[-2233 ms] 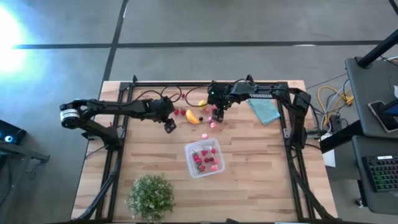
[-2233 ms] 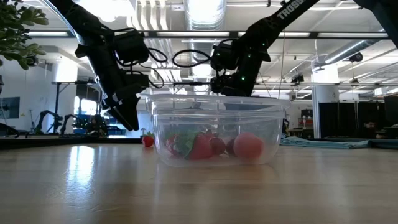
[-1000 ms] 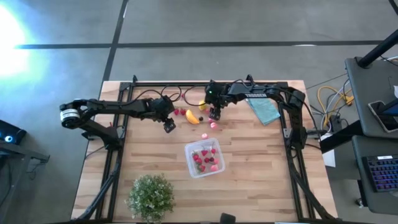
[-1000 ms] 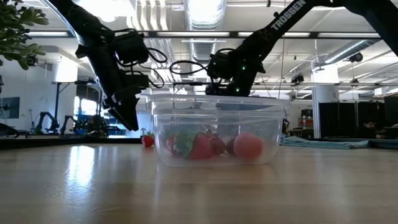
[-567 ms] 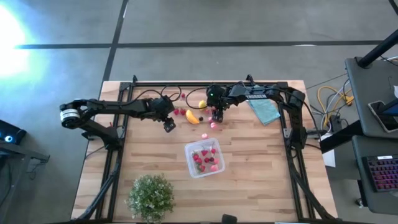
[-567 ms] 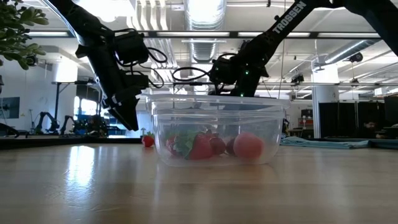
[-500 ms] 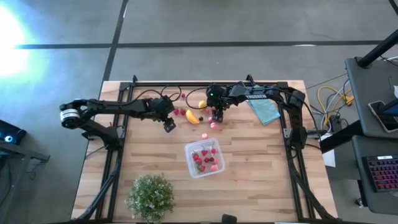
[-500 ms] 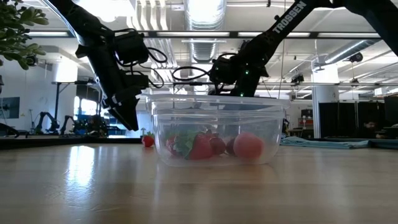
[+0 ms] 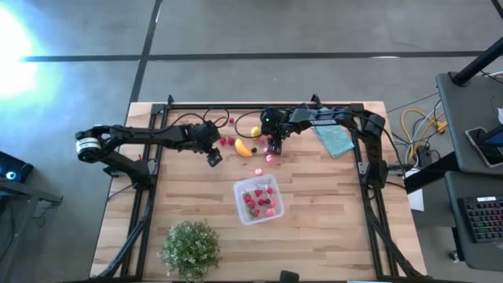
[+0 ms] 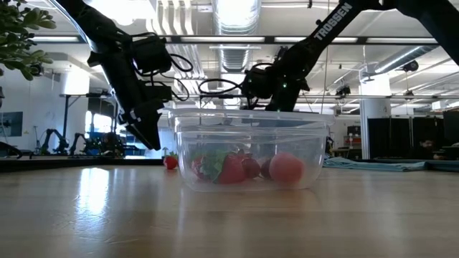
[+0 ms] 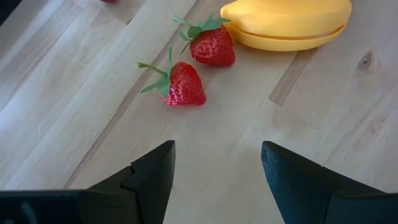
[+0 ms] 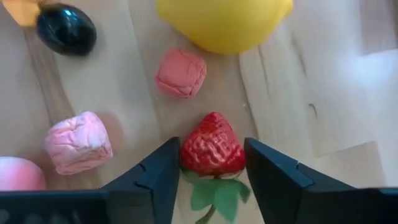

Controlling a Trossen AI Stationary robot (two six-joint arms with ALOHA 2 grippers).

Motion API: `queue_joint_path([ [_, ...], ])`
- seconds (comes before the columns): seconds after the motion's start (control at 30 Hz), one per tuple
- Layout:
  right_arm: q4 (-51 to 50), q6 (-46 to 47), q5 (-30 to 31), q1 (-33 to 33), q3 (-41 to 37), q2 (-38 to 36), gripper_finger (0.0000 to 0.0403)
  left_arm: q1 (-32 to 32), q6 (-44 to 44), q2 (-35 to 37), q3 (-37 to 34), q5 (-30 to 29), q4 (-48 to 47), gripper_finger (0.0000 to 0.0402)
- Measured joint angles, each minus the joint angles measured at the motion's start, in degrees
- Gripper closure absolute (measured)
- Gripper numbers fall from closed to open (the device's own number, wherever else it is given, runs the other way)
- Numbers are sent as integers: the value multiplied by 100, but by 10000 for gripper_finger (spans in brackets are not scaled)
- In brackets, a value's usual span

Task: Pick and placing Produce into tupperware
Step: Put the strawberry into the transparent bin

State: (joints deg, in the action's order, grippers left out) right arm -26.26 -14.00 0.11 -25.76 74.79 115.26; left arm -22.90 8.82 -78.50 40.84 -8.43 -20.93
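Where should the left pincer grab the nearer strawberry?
Across the red body of the strawberry, not the thin green leaves. It lies on its side, leaves pointing away from the banana. The open left pincer should come straight down, one finger on each flank. The second strawberry sits close, so keep that finger tight in.

From above, strong white glare blooms over the grey floor at the far left edge. The pale wooden table (image 9: 314, 196) is evenly lit with faint shadows. At table height, bright ceiling lights reflect off the near wood. My wrist views are bright; my dark fingers (image 12: 155, 180) look soft.
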Motion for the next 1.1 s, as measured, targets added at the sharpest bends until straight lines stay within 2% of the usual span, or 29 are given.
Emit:
queue_joint_path([
  [0.2, 17, 46, 11, 24, -1, 40, 255, 0, 75, 0, 0, -1, 0, 178],
  [0.5, -64, 230, 205, 24, 281, -17, 253, 2, 133, -2, 0, 0, 9, 178],
  [0.73, -1060, 854, 87, 131, 701, -283, 253, 2, 133, -2, 0, 2, 9, 178],
  [0.97, -1705, 1392, -846, 830, 760, -1035, 253, 2, 131, -2, 0, 2, 17, 178],
  [1.1, -1738, 1855, -909, 1506, 760, -1275, 252, 2, 116, -2, 0, 4, 128, 178],
])
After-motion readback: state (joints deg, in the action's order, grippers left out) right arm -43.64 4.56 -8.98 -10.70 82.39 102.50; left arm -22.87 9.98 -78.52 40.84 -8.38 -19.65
